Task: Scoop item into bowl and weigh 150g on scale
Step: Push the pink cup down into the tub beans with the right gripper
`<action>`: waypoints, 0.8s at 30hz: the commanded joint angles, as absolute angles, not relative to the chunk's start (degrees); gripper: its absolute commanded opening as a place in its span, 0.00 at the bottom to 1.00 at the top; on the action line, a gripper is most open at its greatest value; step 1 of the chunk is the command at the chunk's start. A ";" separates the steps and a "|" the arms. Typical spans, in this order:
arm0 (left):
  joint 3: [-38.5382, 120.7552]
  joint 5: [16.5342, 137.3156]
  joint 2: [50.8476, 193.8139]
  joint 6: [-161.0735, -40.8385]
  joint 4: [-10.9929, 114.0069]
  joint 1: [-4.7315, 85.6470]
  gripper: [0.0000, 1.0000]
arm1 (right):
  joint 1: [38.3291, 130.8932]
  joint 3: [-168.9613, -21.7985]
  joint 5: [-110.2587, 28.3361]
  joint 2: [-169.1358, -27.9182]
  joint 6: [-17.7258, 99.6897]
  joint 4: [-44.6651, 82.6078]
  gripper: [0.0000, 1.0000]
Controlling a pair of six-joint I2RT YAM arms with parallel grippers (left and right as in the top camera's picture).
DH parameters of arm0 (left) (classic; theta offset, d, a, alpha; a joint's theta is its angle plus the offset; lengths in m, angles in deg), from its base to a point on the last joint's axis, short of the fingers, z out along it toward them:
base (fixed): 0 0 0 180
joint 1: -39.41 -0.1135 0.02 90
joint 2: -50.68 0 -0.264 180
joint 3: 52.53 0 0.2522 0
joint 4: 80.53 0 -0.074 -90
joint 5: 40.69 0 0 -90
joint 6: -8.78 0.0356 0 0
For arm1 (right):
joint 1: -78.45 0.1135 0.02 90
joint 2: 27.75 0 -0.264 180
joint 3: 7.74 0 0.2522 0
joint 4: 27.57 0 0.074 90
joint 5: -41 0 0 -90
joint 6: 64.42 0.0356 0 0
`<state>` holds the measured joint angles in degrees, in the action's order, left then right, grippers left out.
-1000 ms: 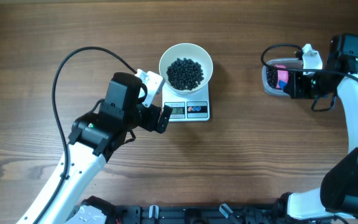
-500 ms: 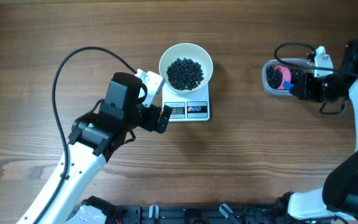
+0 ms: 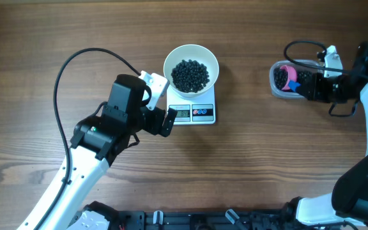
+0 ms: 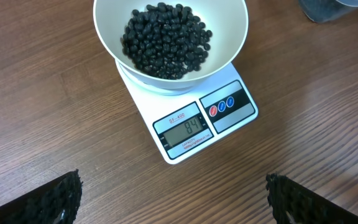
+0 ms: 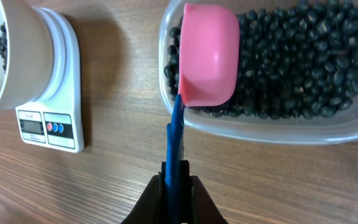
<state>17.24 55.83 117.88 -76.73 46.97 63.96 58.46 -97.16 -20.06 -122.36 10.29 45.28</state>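
While my right gripper (image 5: 178,182) pinches the blue handle (image 5: 174,140) of the pink scoop (image 5: 208,55) lying in the clear tub (image 5: 260,132) of black pellets (image 5: 303,62), my left gripper (image 4: 176,202) gapes wide, holding nothing, near the scale (image 4: 199,127). The white bowl (image 4: 107,28) (partly filled with pellets) sits on that scale.

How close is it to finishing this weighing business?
Partly done: the bowl sits on the scale holding a heap of beans, and the scale reads 84, short of 150. In hand: the right gripper is shut on the pink scoop, which is at the tub. Left: more scoops.
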 commanded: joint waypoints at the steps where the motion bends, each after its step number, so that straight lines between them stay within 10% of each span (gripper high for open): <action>1: 18.25 55.90 118.19 -75.63 47.12 63.66 1.00 | 58.48 -97.55 -16.34 -122.71 10.80 44.69 0.04; 24: 18.25 55.90 118.19 -75.61 47.12 63.66 1.00 | 55.77 -97.55 -15.44 -123.19 20.37 43.88 0.04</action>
